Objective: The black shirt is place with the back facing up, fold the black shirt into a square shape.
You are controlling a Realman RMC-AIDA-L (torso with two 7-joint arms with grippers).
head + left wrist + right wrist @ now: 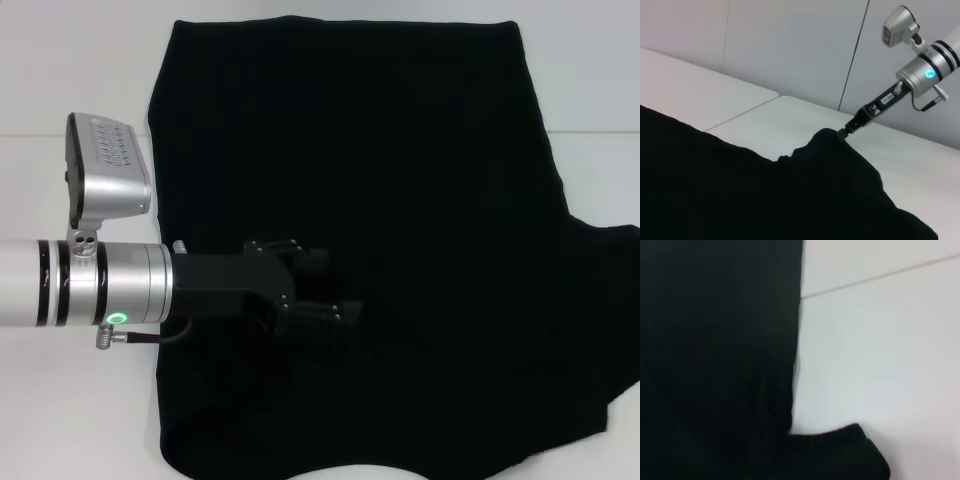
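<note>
Left tool (pixel 338 285) over matte black shirt (pixel 400 150)

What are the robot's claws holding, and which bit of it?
The right claw pinches the black shirt at a raised bit of its edge. The left claw is over the shirt's middle; it is open and holds nothing.

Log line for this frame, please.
left gripper: over black shirt, open | right gripper: at shirt's far edge, fabric bunched there | shirt: spread on white table
</note>
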